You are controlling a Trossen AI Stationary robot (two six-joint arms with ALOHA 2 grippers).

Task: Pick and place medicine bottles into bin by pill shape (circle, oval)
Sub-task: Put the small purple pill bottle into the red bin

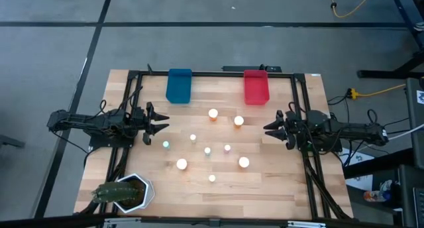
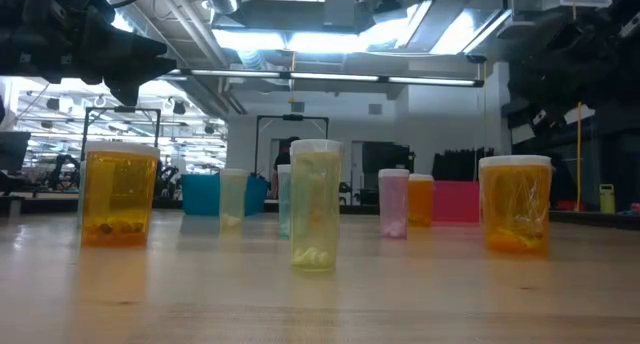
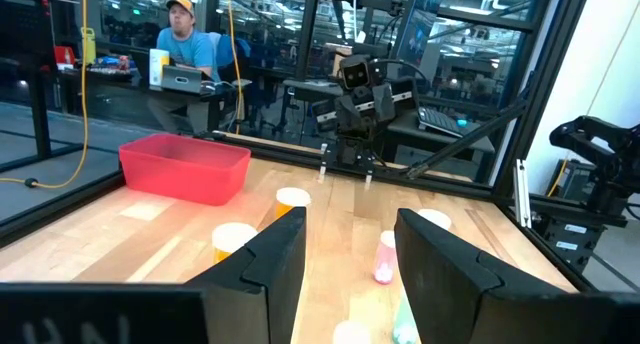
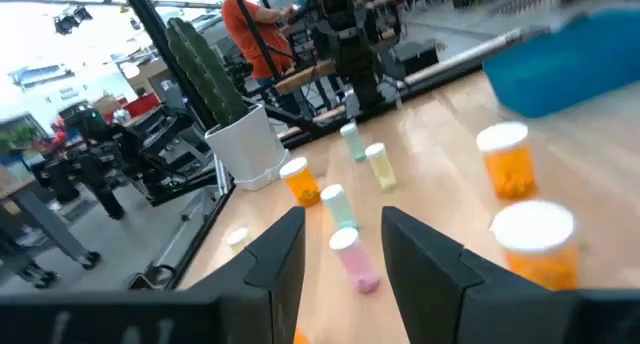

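Note:
Several small medicine bottles with white caps stand upright on the wooden table [image 1: 265,188]: two amber ones [image 1: 213,114] [image 1: 238,121] near the bins, small pale ones [image 1: 207,150] in the middle, larger ones [image 1: 181,164] [image 1: 244,162] nearer the front. My left gripper [image 1: 161,127] is open above the table's left side, empty. My right gripper [image 1: 267,128] is open above the right side, empty. In the left wrist view [image 3: 350,249] the fingers frame a pink bottle [image 3: 384,258] farther off.
A blue bin [image 1: 179,85] and a red bin [image 1: 256,87] stand at the table's far edge. A green plant in a white pot [image 1: 123,192] stands at the near left corner. A person [image 3: 185,39] sits beyond the table.

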